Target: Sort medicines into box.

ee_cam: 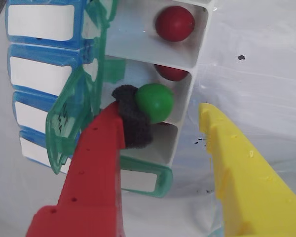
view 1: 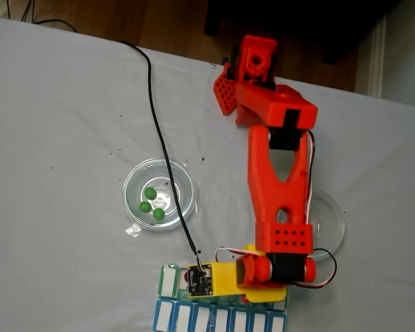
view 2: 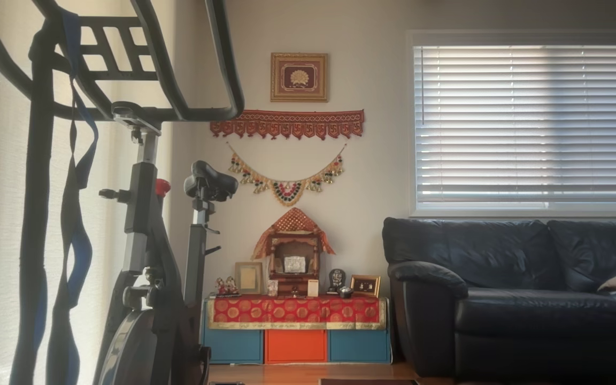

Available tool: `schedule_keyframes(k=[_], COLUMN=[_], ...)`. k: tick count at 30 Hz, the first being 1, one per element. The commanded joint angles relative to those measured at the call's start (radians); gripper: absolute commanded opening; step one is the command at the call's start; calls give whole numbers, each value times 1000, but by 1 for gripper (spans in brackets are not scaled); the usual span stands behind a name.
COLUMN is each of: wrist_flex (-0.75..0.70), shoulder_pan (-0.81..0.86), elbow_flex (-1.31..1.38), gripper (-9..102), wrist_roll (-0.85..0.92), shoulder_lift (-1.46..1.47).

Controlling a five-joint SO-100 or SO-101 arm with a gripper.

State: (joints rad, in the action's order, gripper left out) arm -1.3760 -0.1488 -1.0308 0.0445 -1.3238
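In the wrist view the gripper comes up from the bottom edge, its red finger at lower left and its yellow finger at lower right, spread wide with a clear gap between them. A green pill sits against the dark foam pad at the tip of the red finger, well apart from the yellow finger; whether it rests on the box or clings to the pad cannot be told. It hangs at the mouth of the white compartments of the box, which runs down the centre of the frame. A red pill lies in the top compartment, and another red pill shows in the one below, partly hidden by the wall between them. Green lids stand open at centre left, with the blue row filling the upper left. In the fixed view the orange arm reaches from the top centre down to the bottom edge, where the yellow part of the gripper lies over the box at the bottom centre. A clear dish at centre left holds three green pills, with a black cable running across it; another clear dish lies just right of the arm. The other view shows a room: an exercise bike on the left, a dark sofa at lower right below a blinded window, and a small shrine at centre.
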Motion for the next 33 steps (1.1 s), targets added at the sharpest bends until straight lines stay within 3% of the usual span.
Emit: schedule_keyframes(k=[1, 12, 17, 22, 26, 33], wrist_flex=[-23, -77, -262, -428, -531, -465], shoulder_pan=[-2, 18, 81, 183, 250, 393], elbow_flex=[110, 150, 304, 456, 480, 89], gripper=[21, 22, 21, 9, 6, 1], wrist_roll=[11, 40, 92, 176, 324, 589], shoulder_lift=[-34, -49, -63, -60, -34, -195])
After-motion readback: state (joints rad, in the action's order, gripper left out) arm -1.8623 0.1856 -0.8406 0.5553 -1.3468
